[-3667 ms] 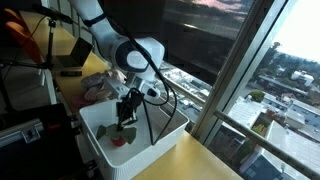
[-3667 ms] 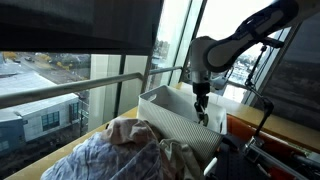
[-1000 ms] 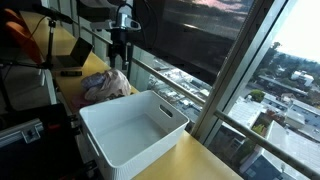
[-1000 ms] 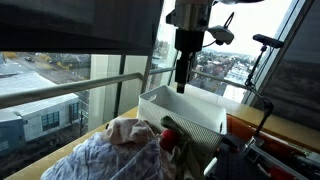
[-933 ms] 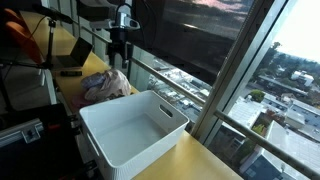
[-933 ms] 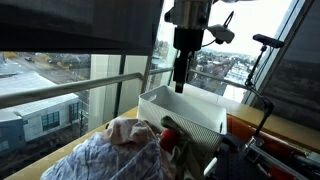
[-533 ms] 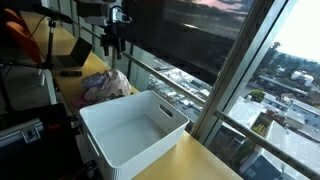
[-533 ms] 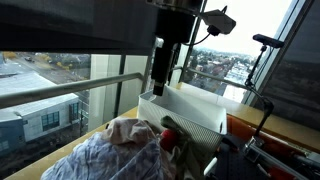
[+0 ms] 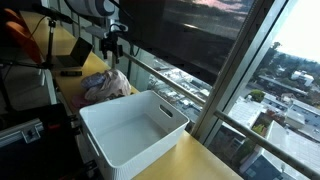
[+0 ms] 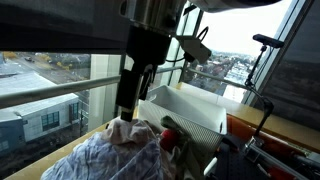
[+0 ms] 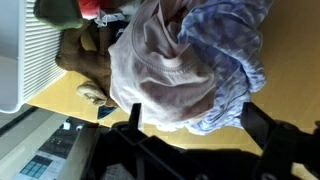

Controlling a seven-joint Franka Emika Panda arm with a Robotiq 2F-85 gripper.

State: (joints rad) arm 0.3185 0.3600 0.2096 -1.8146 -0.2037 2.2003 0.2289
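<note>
A heap of clothes [image 9: 103, 85] lies on the wooden table beside a white bin [image 9: 135, 128]. My gripper [image 9: 110, 47] hangs open just above the heap, touching nothing. In an exterior view the gripper [image 10: 124, 104] is low over the pale and blue-patterned cloth [image 10: 115, 152]. The wrist view looks straight down: a pinkish-white garment [image 11: 160, 65] and a blue patterned one [image 11: 235, 55] fill the space ahead of my gripper [image 11: 197, 116]. Its two dark fingers [image 11: 264, 122] stand wide apart with only cloth and table below them.
The white bin [image 10: 190, 112] stands next to the heap and looks empty. A red and green item [image 10: 172, 130] lies at the heap's edge by the bin. Window glass and a rail [image 9: 190, 95] run close behind. Cables and gear crowd the table's other end [image 9: 30, 60].
The arm swung away from the bin side and rose over the clothes heap. The jaws opened fully and stay open.
</note>
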